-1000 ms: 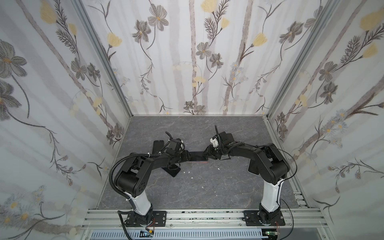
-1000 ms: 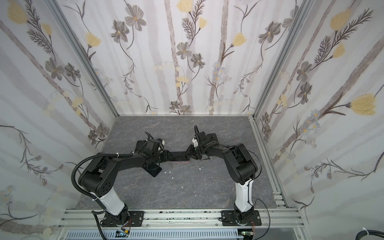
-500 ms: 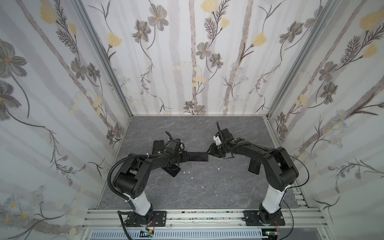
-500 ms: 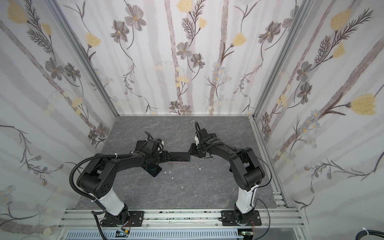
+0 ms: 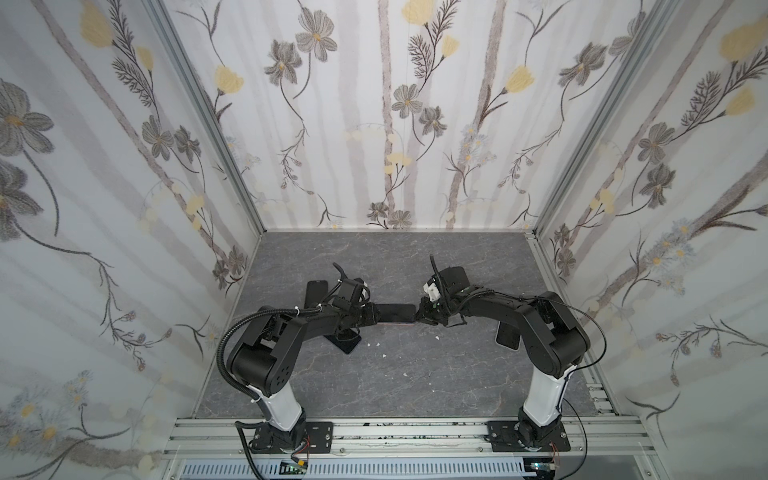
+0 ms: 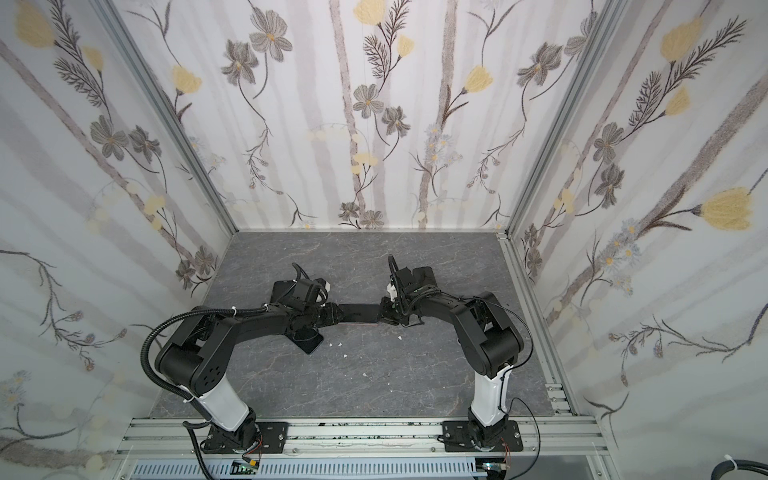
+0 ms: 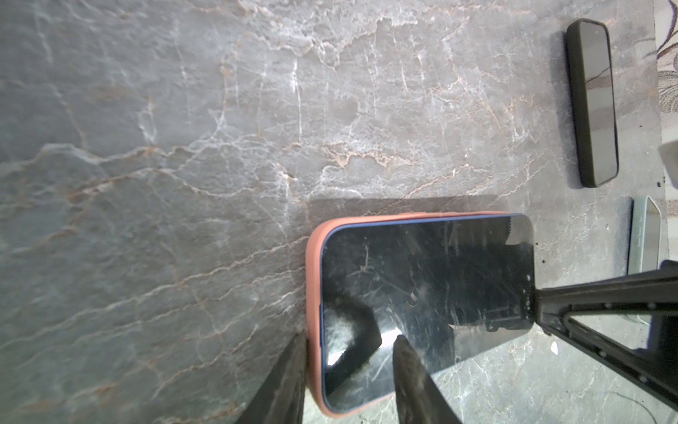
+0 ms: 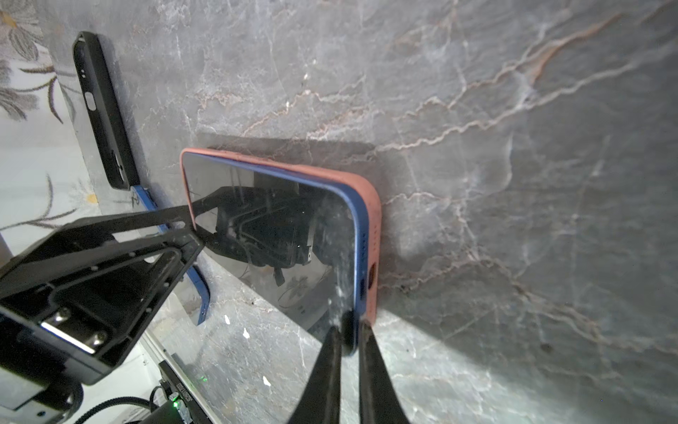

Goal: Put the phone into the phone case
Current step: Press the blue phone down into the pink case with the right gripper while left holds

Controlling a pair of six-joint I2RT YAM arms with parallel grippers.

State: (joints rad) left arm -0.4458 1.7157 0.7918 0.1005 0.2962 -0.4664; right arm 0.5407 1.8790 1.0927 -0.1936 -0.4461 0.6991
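**A:** Where do we have the phone (image 5: 395, 313)?

**B:** Just below the middle of the frame in both top views. It lies flat on the grey table (image 5: 374, 386), screen up, running left to right between our two arms. It sits in the salmon phone case (image 7: 314, 279). In the right wrist view its blue edge shows above the case's rim at the near end.

**A:** And our grippers?

**B:** Our right gripper (image 8: 348, 332) is nearly shut and still closing on a corner of the phone. Our left gripper (image 7: 348, 341) is at the opposite end with its jaws partway apart. One finger (image 7: 290, 374) is against the outside of the case's end and the other finger (image 7: 407, 363) has its tip on the glass. We cannot tell whether it squeezes anything.

**A:** What lies around it?

**B:** In a top view, a black case (image 5: 314, 291) lies left of centre, partly under our left arm. A dark slab (image 5: 507, 336) lies right of centre beside our right arm. A few white crumbs (image 5: 376, 344) lie just below the phone.
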